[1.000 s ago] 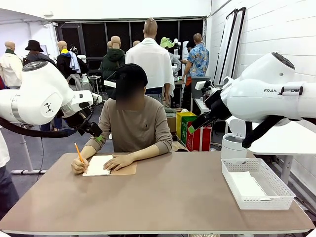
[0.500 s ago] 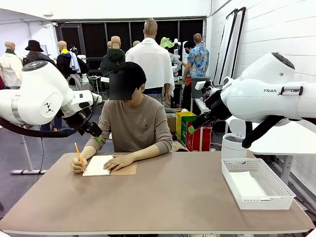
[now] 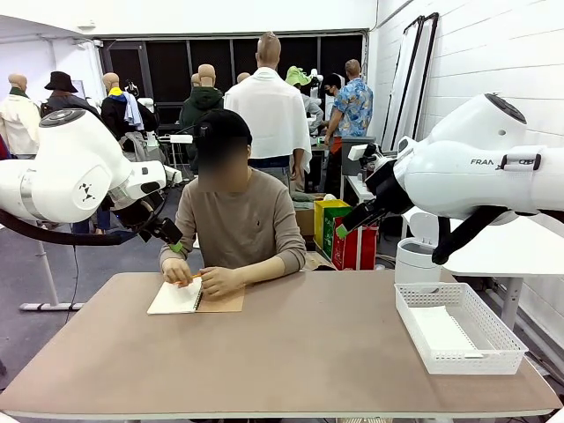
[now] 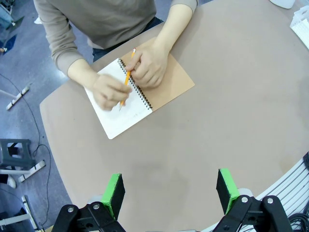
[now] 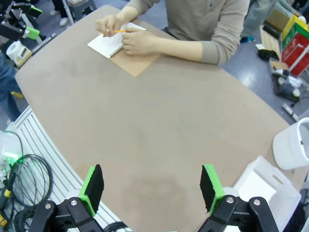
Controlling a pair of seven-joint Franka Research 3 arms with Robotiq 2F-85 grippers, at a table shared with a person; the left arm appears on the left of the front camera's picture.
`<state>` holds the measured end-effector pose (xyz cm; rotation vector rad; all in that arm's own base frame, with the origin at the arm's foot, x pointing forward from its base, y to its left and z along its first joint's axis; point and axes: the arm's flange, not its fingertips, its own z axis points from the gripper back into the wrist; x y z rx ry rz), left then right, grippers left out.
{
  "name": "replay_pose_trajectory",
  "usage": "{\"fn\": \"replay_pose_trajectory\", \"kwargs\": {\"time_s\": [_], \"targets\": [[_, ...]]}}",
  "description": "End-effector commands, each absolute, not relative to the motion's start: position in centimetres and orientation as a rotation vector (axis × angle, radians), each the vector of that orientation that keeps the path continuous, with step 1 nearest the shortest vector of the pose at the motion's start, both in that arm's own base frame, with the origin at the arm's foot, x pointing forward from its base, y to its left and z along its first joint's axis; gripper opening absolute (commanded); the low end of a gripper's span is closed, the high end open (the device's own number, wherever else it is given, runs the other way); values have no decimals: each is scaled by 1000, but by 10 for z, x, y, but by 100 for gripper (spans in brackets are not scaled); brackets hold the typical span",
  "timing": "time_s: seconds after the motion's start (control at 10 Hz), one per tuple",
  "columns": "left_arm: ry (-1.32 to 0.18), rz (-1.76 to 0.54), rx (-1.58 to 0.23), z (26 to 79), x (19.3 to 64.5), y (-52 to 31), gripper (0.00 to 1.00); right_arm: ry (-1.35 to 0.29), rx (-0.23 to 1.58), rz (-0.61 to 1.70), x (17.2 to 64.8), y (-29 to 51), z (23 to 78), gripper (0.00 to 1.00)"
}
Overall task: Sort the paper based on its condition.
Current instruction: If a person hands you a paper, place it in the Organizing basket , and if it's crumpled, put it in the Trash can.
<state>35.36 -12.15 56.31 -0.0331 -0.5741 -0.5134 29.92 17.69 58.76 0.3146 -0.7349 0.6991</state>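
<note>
Since a second ago, the person's pencil hand [image 3: 179, 275] slid off the notebook's [image 3: 174, 300] left edge onto the page, up by the spiral. The pencil [image 3: 193, 278] now lies near flat instead of upright. The other hand [image 3: 220, 282] is in the same spot, just right of the spiral, now right beside the pencil hand. Neither arm has budged.

Left gripper [image 4: 170, 186]: aloft, looking down on the notebook, fingers spread wide, holding nothing.

Right gripper [image 5: 152, 186]: aloft, well right of the notebook, also spread and empty.

Paper [image 3: 441, 330]: a white sheet lying flat in the basket [image 3: 470, 362], far right of the notebook. The page under the pencil is bound in the notebook.
</note>
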Motion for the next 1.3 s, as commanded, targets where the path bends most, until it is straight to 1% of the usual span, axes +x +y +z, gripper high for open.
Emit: {"fn": "replay_pose_trajectory", "kwargs": {"time_s": [0.0, 1.2], "targets": [[-574, -515, -31, 563, 353, -120, 100, -730, 309, 700, 299, 178, 589, 100], [-574, -515, -31, 563, 353, -120, 100, -730, 309, 700, 299, 178, 589, 100]]}}
